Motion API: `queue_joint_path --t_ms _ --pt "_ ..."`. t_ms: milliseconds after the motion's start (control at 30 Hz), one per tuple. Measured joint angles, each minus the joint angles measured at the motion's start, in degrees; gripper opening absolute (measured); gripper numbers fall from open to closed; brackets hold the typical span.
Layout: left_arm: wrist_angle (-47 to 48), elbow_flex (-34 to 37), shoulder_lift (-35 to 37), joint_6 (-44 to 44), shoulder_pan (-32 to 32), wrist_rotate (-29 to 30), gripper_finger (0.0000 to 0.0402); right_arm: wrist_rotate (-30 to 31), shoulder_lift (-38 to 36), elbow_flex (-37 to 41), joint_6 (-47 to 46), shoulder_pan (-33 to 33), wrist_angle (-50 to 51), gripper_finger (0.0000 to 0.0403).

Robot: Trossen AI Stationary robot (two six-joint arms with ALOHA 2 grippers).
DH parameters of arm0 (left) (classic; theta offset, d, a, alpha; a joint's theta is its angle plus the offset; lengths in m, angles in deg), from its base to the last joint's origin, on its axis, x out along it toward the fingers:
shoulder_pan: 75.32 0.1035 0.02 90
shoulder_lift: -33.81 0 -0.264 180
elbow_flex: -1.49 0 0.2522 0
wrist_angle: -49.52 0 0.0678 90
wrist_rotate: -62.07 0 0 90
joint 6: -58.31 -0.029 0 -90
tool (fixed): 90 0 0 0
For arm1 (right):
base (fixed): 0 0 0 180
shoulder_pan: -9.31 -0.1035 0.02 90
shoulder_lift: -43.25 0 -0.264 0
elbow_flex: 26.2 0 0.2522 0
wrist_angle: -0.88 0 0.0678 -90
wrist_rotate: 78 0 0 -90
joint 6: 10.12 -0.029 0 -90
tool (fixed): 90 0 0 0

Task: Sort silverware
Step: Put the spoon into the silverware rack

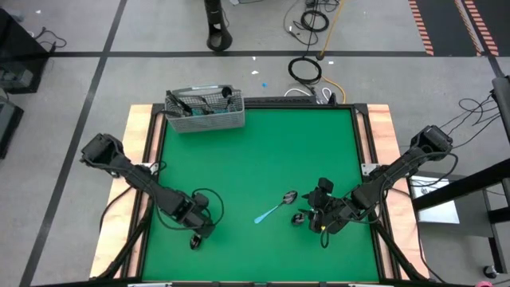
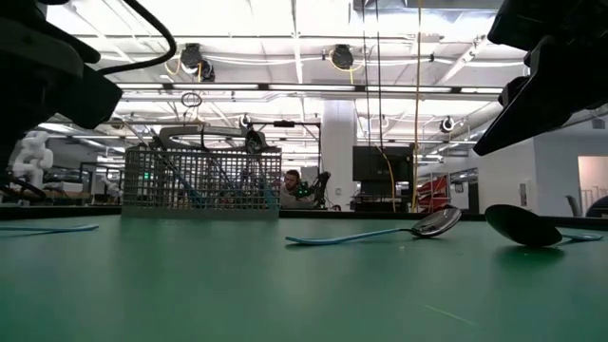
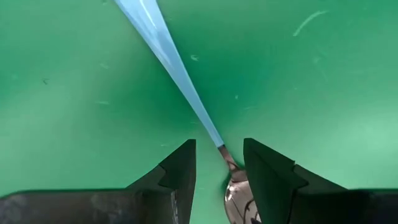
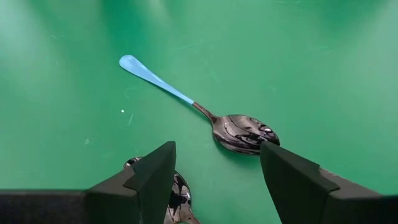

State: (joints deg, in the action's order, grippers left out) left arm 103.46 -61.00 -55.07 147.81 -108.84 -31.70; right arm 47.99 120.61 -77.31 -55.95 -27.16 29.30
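Observation:
A spoon with a light blue handle (image 3: 166, 55) lies flat on the green table. My left gripper (image 3: 219, 149) points down over it at the near left (image 1: 197, 237), open, one finger on each side of the spoon's neck where the dark bowl (image 3: 235, 194) begins. A second blue-handled spoon (image 1: 275, 208) lies in the near middle of the table. My right gripper (image 4: 217, 152) hangs open just right of it (image 1: 313, 217), slanting down. A third spoon's dark bowl (image 4: 178, 188) lies below its fingers.
A grey wire-mesh basket (image 1: 205, 119) holding several utensils stands at the far left edge of the green table (image 1: 263, 151). The stretch between the basket and the spoons is bare green surface. Wooden side rails (image 1: 137, 135) border the table.

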Motion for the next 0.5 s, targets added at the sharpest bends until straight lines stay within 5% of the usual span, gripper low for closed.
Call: queue_joint_path --t_ms 367,500 --pt "-3.8 -0.2 -6.0 -3.8 -1.0 0.1 0.0135 0.1 0.0 0.0 0.0 0.0 0.2 0.0224" --pt "-3.0 -0.2 -5.6 -4.9 -1.0 0.1 0.0103 0.1 0.0 0.0 0.0 0.0 0.2 0.0224"
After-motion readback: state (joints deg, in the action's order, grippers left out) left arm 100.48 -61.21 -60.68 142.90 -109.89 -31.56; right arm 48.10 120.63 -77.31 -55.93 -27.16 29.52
